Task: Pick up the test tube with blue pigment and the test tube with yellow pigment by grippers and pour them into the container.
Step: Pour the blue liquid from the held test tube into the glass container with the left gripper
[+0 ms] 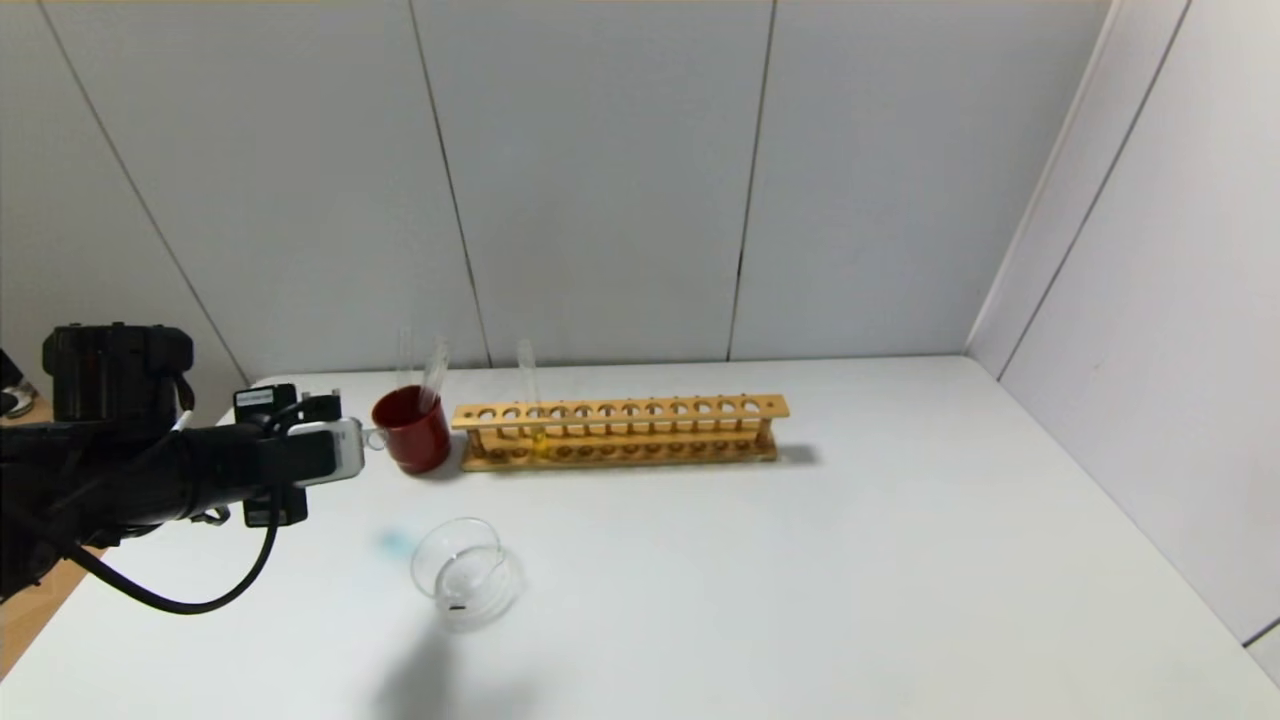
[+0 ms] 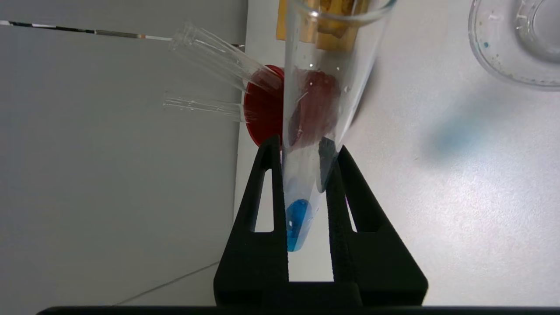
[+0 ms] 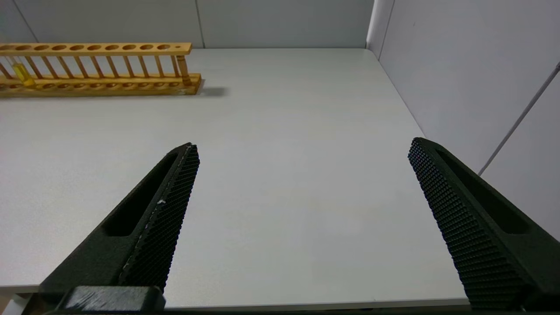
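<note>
1. White table [image 1: 800, 560] with grey walls behind — the left gripper [image 2: 306, 148] hangs over the left edge, pinched tight on the test tube with blue pigment [image 2: 313, 131].
2. Just beside it stands a red cup [image 1: 412, 430] with clear tubes [image 1: 434, 372] in it.
3. Nearer the front edge sits the container [image 1: 465, 572] — a blue smear [image 1: 393, 543] lies beside it.
4. Near the back edge, the wooden rack [image 1: 620, 432] holds the test tube with yellow pigment [image 1: 531, 405].
5. Over the right side, the right gripper [image 3: 302, 151] is wide open, holding nothing.
</note>
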Motion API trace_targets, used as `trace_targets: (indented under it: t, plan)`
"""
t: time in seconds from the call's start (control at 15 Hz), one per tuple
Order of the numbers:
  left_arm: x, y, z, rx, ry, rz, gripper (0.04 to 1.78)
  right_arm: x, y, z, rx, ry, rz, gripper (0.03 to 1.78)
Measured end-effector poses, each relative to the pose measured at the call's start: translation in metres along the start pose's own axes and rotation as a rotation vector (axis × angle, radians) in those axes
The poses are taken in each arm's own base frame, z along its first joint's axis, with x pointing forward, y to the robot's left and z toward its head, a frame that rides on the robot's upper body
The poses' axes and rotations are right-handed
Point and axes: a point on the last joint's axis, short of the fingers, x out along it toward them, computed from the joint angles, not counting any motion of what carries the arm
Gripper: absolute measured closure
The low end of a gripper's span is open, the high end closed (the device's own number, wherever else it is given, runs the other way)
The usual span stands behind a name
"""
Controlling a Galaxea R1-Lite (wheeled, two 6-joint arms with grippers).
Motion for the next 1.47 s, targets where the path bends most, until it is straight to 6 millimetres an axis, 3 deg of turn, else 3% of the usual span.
trace_targets:
  t: [1.07, 1.47]
  plan:
    - [0.023, -0.008, -0.005, 0.231, 0.046, 0.003, 1.51, 0.0, 0.0, 0.0, 0.0, 0.0, 0.0, 0.06]
    - [0.027, -0.022, -0.004, 0.252, 0.034, -0.025, 1.51, 0.0, 0.0, 0.0, 0.0, 0.0, 0.0, 0.06]
